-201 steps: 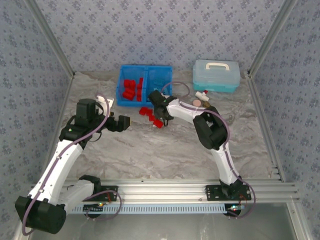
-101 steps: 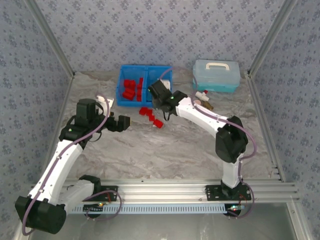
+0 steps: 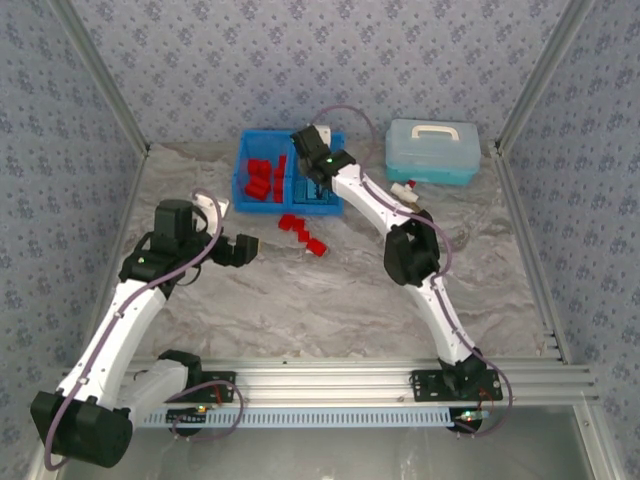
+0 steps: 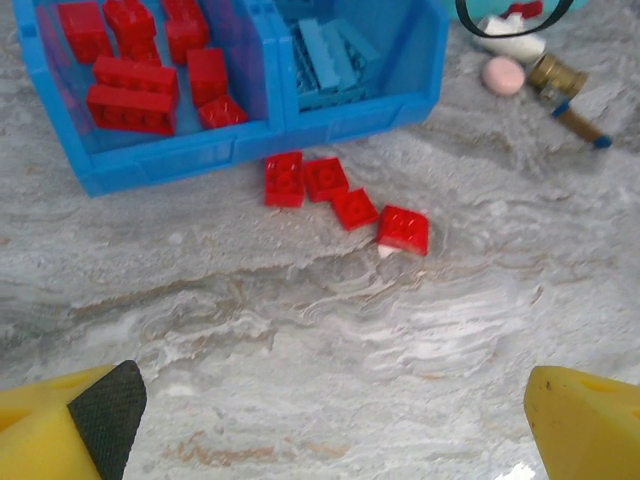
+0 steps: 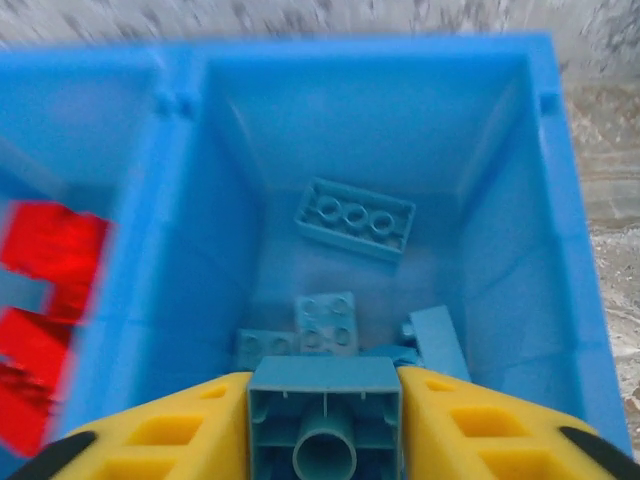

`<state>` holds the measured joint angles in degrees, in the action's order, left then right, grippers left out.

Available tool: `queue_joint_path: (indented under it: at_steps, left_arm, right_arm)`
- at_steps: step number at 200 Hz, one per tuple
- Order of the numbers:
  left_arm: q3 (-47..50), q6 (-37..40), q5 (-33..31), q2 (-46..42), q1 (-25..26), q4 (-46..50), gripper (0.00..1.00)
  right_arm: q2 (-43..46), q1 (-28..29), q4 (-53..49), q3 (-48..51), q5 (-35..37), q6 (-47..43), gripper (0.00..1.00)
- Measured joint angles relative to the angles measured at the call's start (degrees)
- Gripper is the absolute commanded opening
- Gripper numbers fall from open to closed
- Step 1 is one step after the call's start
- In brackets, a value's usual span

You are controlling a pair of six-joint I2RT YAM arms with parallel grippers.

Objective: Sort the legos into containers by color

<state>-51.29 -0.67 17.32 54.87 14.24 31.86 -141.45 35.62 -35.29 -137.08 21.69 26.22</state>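
**Tabletop** (image 3: 330, 300): grey-white marbled sheet, wrinkled, bounded at the near edge by a silver rail (image 3: 330, 378).

**Walls** (image 3: 300, 60): blue-grey paper with a small repeating flower print, at the back and on both sides. Slanting metal posts (image 3: 97, 72) stand at the corners.

**Case** (image 3: 432, 152): pale blue, translucent, lid closed, white handle (image 3: 447, 131) on top. It stands at the far right of the tabletop.

**Small items near the case front, left wrist view:** a white piece (image 4: 510, 45) with red marks; a pink disc (image 4: 503, 75) just below it; and a brass fitting (image 4: 556, 72) beside the disc, its thin stem ending in a blue tip (image 4: 598, 142).
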Motion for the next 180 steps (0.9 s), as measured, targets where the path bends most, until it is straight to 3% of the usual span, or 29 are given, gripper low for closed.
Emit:
queue_joint_path:
  at_steps: [42, 64, 96, 121, 147, 180]
  left_arm:
    - [0.1, 0.0, -1.2, 1.4, 0.2, 0.3, 0.99]
    - [-0.4, -4.3, -9.9, 1.3, 5.4, 1.1, 0.99]
    - [-1.5, -18.6, -27.1, 0.6, 21.3, 0.9, 0.87]
    - [-3.5, -36.3, -34.9, 6.3, 27.5, -0.1, 0.8]
    - [-7.6, -50.6, -38.1, 19.9, 32.5, -0.4, 0.79]
    - [-17.6, -59.7, -38.4, 37.9, 35.8, 1.5, 0.79]
  right_arm:
    - [-3.2, -0.9, -3.9, -9.3, -1.8, -2.7, 0.64]
    - [2.5, -0.6, -5.3, -7.1, -1.9, -3.8, 0.68]
    - [28.0, 0.0, -0.5, 20.4, -2.8, -5.7, 0.84]
    - [49.3, 0.1, 4.6, 39.6, -3.5, -6.7, 0.91]
    - [64.7, -0.4, 5.6, 53.6, -3.0, -6.1, 0.93]
    - [76.2, -0.9, 5.0, 70.6, -2.3, -2.5, 0.99]
